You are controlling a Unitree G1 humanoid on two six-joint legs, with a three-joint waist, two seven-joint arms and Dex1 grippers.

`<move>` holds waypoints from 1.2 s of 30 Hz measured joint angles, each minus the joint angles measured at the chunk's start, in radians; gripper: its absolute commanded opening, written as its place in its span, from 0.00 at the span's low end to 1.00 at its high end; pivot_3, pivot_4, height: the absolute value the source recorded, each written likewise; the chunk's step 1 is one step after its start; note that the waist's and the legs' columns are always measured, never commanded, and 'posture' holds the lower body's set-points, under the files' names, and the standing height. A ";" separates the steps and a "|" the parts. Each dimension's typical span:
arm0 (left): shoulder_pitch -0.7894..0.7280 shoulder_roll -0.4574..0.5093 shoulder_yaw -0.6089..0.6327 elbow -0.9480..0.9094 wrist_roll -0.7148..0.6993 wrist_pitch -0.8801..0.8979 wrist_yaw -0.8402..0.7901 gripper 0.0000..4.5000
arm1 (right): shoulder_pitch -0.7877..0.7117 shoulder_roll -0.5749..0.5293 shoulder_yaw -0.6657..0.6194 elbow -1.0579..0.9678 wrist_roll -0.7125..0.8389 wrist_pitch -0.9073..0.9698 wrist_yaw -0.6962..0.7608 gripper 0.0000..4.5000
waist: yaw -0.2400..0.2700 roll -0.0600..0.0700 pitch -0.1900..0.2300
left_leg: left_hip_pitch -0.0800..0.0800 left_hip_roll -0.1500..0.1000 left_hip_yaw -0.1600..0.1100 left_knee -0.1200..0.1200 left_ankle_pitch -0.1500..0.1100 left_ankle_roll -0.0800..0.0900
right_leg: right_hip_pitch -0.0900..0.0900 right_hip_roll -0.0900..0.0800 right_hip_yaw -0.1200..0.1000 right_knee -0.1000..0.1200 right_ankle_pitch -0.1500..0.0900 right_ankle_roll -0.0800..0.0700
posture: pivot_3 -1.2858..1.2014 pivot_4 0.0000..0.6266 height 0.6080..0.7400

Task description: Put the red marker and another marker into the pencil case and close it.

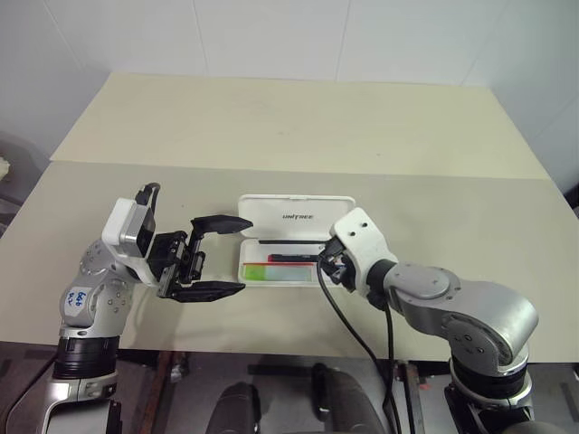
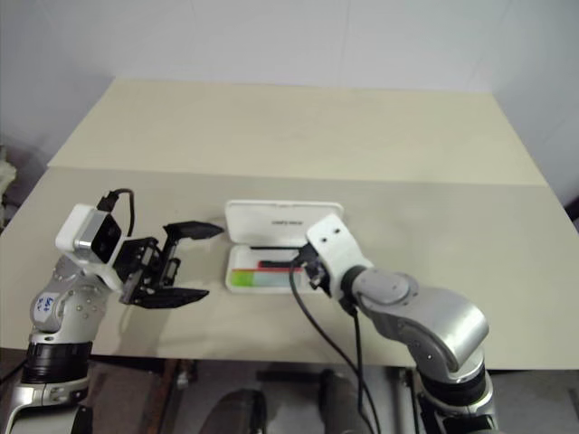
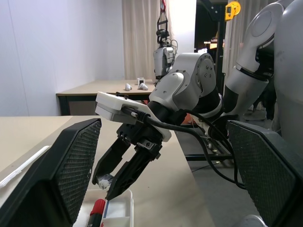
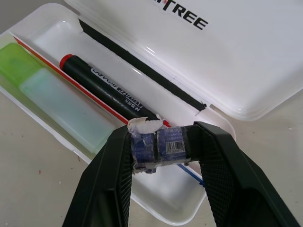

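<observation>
The white pencil case lies open in the middle of the desk, its lid laid back on the far side with dark lettering showing. Inside, the green marker sits along the near wall, and the red marker lies beside it with the white lettering on its black body facing up. The right hand reaches down over the right end of the case, its fingers clamped on a small block, which is in a torn bluish wrapper with a barcode. The left hand hovers just left of the case, above the desk, fingers spread wide apart and holding nothing.
</observation>
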 measured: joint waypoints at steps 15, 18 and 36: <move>-0.026 -0.004 -0.002 0.004 0.001 0.000 -0.013 1.00 | 0.029 -0.008 -0.038 0.042 0.226 0.000 -0.186 0.38 | 0.000 0.000 0.000 | 0.000 0.000 0.000 0.000 0.000 0.000 | 0.000 0.000 0.000 0.000 0.000 0.000 | 0.52 0.24 1.00; -0.026 -0.005 -0.002 0.005 0.001 0.000 -0.014 1.00 | 0.029 -0.008 -0.042 0.060 0.264 0.000 -0.222 0.60 | 0.000 0.000 0.000 | 0.000 0.000 0.000 0.000 0.000 0.000 | 0.000 0.000 0.000 0.000 0.000 0.000 | 0.52 0.24 1.00; -0.033 -0.012 -0.002 0.032 0.004 -0.009 -0.013 1.00 | -0.034 -0.144 -0.088 0.094 0.490 0.000 -0.225 0.99 | 0.001 0.000 0.000 | -0.002 0.000 0.000 0.000 0.000 0.001 | 0.000 0.000 0.000 -0.002 0.000 0.001 | 0.52 0.24 1.00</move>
